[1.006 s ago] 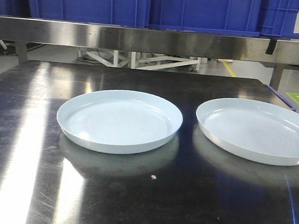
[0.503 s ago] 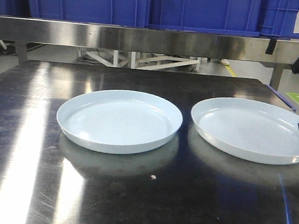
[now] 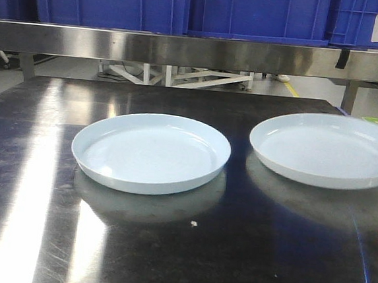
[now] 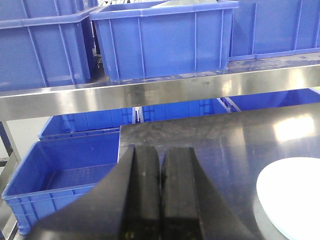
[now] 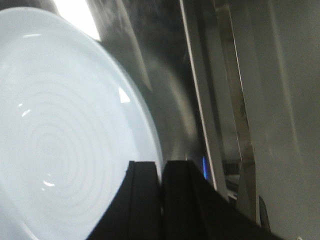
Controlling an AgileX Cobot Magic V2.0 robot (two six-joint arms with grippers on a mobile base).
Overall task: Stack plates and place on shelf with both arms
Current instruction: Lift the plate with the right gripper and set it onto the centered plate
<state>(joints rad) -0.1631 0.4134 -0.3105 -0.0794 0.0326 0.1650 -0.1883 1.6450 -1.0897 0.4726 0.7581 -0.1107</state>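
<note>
Since half a second ago the held plate (image 3: pixel 321 150) has risen clear of the counter (image 3: pixel 186 254) and slid a little away from its twin. Our right end effector (image 5: pixel 161 165) is pinched narrow on that plate's rim (only a dark sliver of it shows in the front view). Our left end effector (image 4: pixel 161 150) has its fingers pressed together on nothing, with the second plate (image 3: pixel 151 153) lying flat ahead and to its right. We judge stacking barely begun: nothing nested, shelf (image 3: pixel 184 48) not yet reached. We count two plates, two end effectors.
</note>
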